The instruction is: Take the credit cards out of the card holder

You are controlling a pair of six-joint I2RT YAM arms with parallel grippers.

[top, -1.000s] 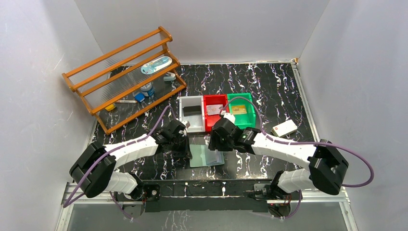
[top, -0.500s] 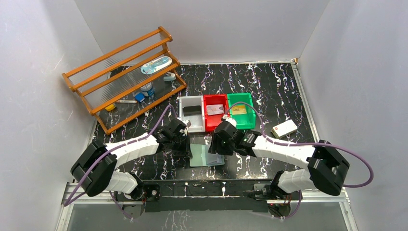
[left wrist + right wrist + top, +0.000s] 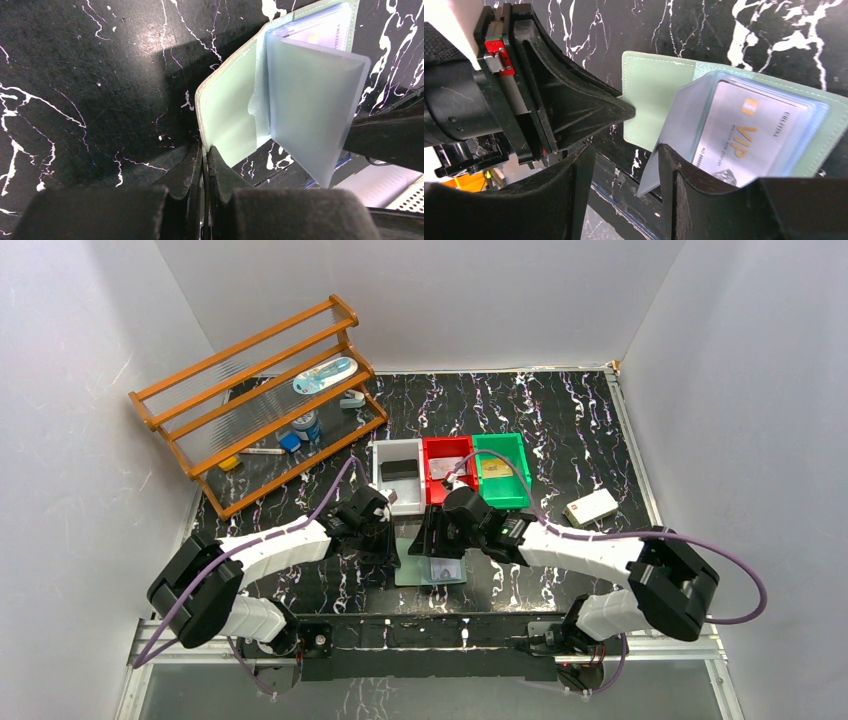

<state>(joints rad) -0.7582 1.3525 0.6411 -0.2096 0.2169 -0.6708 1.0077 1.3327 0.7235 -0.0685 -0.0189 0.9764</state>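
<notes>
The grey-green card holder (image 3: 412, 568) lies spread open on the table near the front. My left gripper (image 3: 391, 546) is shut on its left cover edge, as the left wrist view (image 3: 205, 155) shows against the holder (image 3: 227, 120). My right gripper (image 3: 436, 542) is open above the holder. In the right wrist view (image 3: 626, 165) a clear pocket leaf (image 3: 674, 125) stands lifted, its corner in the gap beside the right finger. A silver VIP credit card (image 3: 749, 135) sits in a pocket underneath. The leaf (image 3: 310, 110) also stands up in the left wrist view.
Three bins stand behind the holder: white (image 3: 378, 478) with a dark card (image 3: 400, 469), red (image 3: 426, 480) with a pale card (image 3: 446, 467), green (image 3: 523, 478) with a gold card (image 3: 497, 468). A white box (image 3: 590, 507) lies right. An orange rack (image 3: 260, 400) stands back left.
My right gripper has moved left above the holder, and a clear pocket leaf now stands lifted. The left gripper has stayed shut on the cover.
</notes>
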